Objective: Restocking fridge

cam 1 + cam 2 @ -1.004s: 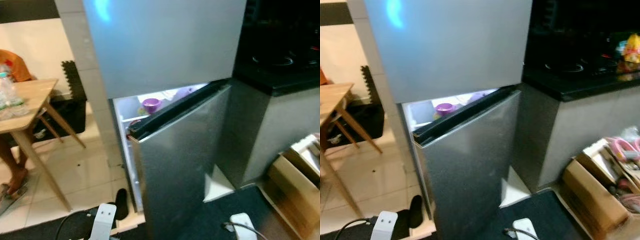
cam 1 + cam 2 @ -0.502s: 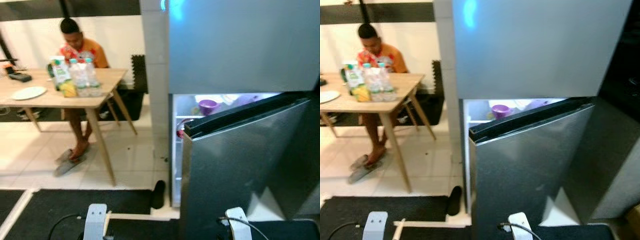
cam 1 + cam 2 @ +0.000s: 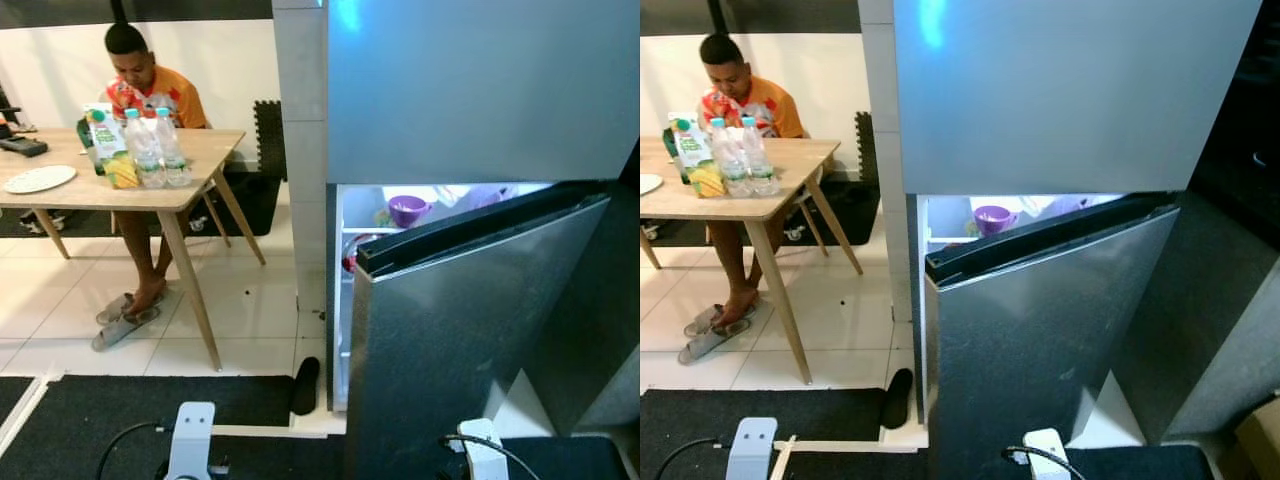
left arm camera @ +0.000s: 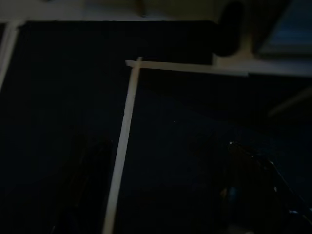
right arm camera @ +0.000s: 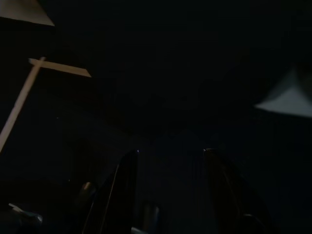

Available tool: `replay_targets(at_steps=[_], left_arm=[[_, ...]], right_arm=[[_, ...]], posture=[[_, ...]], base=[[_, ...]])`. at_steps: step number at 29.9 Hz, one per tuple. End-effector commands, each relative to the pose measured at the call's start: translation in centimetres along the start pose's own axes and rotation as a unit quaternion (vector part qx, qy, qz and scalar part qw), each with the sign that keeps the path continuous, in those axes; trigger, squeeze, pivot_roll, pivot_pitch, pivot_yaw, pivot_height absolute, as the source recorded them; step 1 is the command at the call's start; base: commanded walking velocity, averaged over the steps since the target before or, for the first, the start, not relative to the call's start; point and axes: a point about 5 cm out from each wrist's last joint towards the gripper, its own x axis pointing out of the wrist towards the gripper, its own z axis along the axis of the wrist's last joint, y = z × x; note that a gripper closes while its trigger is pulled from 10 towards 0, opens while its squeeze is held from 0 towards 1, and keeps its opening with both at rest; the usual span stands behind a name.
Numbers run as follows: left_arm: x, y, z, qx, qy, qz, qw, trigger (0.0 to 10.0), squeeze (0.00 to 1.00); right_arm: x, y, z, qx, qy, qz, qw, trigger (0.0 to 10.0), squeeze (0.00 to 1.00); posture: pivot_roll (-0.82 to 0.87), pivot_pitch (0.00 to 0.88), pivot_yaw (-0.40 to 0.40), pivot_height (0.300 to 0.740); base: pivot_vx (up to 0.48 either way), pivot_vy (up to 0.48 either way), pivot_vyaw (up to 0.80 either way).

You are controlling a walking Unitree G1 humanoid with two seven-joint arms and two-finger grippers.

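- At the far left a white plate [image 3: 40, 179] lay on a light wooden table [image 3: 190, 190] with slanted legs, which stood on pale floor tiles [image 3: 240, 310].
- A person [image 3: 150, 85] in an orange patterned shirt sat behind the table, slippered feet on the tiles.
- Near the table's right end stood a green juice carton [image 3: 103, 140], something yellow at its foot, and two clear water bottles [image 3: 158, 150] side by side.
- A dark mat [image 3: 120, 410] covered the floor in front, crossed by pale tape lines, with a black slipper [image 3: 305, 385] at its edge beside the fridge.
- The left gripper [image 4: 165, 195] hung low over this mat in a very dark wrist view; its fingers stood apart and held nothing.
- A white tiled pillar [image 3: 300, 150] separated the table area from the fridge [image 3: 480, 90].
- The fridge's grey upper door was closed; its lower door [image 3: 460, 340] stood ajar, showing a lit shelf with a purple bowl [image 3: 408, 210].
- The right gripper [image 5: 168, 195] hung over the dark mat; its fingers stood apart, empty.
- Right of the fridge the room was dark, with a grey counter side [image 3: 1230, 360].
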Motion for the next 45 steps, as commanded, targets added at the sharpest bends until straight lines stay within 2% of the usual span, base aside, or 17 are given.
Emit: replay_targets(at_steps=[1, 6, 10, 11, 12, 13, 15, 18, 19, 20, 26, 28, 31, 36, 40, 43, 45], left_arm=[[0.0, -0.1, -0.2, -0.004, 0.002, 0.006, 1.0, 10.0, 0.0], [0.0, 0.0, -0.2, 0.001, 0.001, 0.011, 1.0, 10.0, 0.0], [-0.1, 0.3, -0.4, 0.003, 0.0, 0.013, 1.0, 10.0, 0.0], [-0.1, 0.3, -0.4, 0.006, 0.0, 0.013, 1.0, 10.0, 0.0], [-0.1, 0.3, -0.4, 0.006, 0.0, 0.013, 1.0, 10.0, 0.0], [-0.1, 0.3, -0.5, 0.011, -0.001, 0.013, 1.0, 10.0, 0.0], [-0.1, 0.3, -0.5, 0.011, -0.001, 0.013, 1.0, 10.0, 0.0], [-0.2, 0.1, -0.5, 0.013, -0.002, 0.012, 1.0, 10.0, 0.0], [-0.2, 0.1, -0.5, 0.013, -0.002, 0.012, 1.0, 10.0, 0.0], [-0.2, 0.0, -0.5, 0.015, -0.004, 0.009, 1.0, 10.0, 0.0], [-0.2, -0.6, -0.4, 0.053, -0.017, -0.006, 0.998, 10.0, 0.0], [-0.2, -0.7, -0.4, 0.057, -0.019, -0.008, 0.998, 10.0, 0.0], [-0.3, -1.0, -0.3, 0.058, -0.028, -0.015, 0.998, 10.0, 0.0], [-0.4, -1.1, -0.3, 0.068, -0.044, -0.022, 0.996, 10.0, 0.0], [-0.6, -1.1, -0.5, 0.07, -0.048, -0.024, 0.996, 10.0, 0.0], [-0.7, -0.9, -0.7, 0.073, -0.049, -0.024, 0.996, 10.0, 0.0], [-0.7, -0.8, -0.7, 0.07, -0.053, -0.023, 0.996, 10.0, 0.0]], right_arm=[[0.0, -0.1, 0.2, -0.008, -0.003, 0.002, 1.0, 10.0, 0.0], [0.2, 0.4, 1.1, -0.035, -0.013, 0.02, 0.999, 10.0, 0.0], [0.7, 1.8, 3.1, -0.085, -0.039, 0.057, 0.994, 10.0, 0.0], [0.8, 2.4, 3.9, -0.098, -0.055, 0.075, 0.991, 7.8, 0.0], [0.8, 2.4, 3.9, -0.098, -0.055, 0.075, 0.991, 7.8, 0.0], [1.0, 3.2, 5.1, -0.113, -0.07, 0.106, 0.985, 0.0, 0.0], [1.0, 3.5, 5.4, -0.116, -0.071, 0.115, 0.984, 0.0, 0.0], [1.3, 4.6, 7.9, -0.138, -0.097, 0.129, 0.977, 0.0, 0.0], [1.3, 4.6, 7.9, -0.138, -0.097, 0.129, 0.977, 0.0, 0.0], [1.3, 4.6, 10.8, -0.121, -0.144, 0.089, 0.978, 10.0, 0.0], [0.5, 4.3, 16.5, -0.081, -0.248, -0.002, 0.965, 10.0, 0.0], [0.4, 4.4, 17.0, -0.075, -0.258, -0.007, 0.963, 10.0, 0.0], [-0.3, 3.6, 18.9, -0.043, -0.299, -0.055, 0.952, 10.0, 0.0], [-1.2, 3.4, 20.3, -0.015, -0.347, -0.058, 0.936, 10.0, 0.0], [-1.4, 3.4, 20.4, -0.003, -0.363, -0.059, 0.93, 10.0, 0.0], [-1.6, 3.6, 20.7, 0.008, -0.375, -0.059, 0.925, 10.0, 0.0], [-1.7, 4.4, 21.4, 0.019, -0.382, -0.045, 0.923, 10.0, 0.0]], posture=[[-0.06, 0.088, 0.014, 0.74], [-0.05, 0.088, 0.009, 0.74], [-0.06, 0.088, 0.007, 0.74], [-0.06, 0.087, 0.006, 0.74], [-0.06, 0.087, 0.006, 0.74], [-0.06, 0.085, 0.003, 0.74], [-0.06, 0.085, 0.003, 0.74], [-0.06, 0.083, -0.004, 0.74], [-0.06, 0.083, -0.004, 0.74], [-0.06, 0.082, -0.009, 0.74], [-0.06, 0.085, -0.013, 0.74], [-0.06, 0.085, -0.013, 0.74], [-0.06, 0.094, -0.021, 0.74], [-0.05, 0.119, -0.025, 0.74], [-0.05, 0.128, -0.027, 0.74], [-0.05, 0.137, -0.031, 0.74], [-0.04, 0.14, -0.033, 0.74]], base=[[0.0, 0.0, 0.0], [0.0, 0.0, 0.0], [0.0, 0.0, 0.0], [0.0, 0.0, 0.0], [0.0, 0.0, 0.0], [0.0, 0.0, 0.0], [0.0, 0.0, 0.0], [0.0, 0.0, 0.0], [0.0, 0.0, 0.0], [0.0, 0.0, 0.0], [0.0, 0.0, 0.0], [0.0, 0.0, 0.0], [0.0, 0.0, 0.0], [0.0, 0.0, 0.0], [0.0, 0.0, 0.0], [0.0, 0.0, 0.0], [0.0, 0.0, 0.0]])
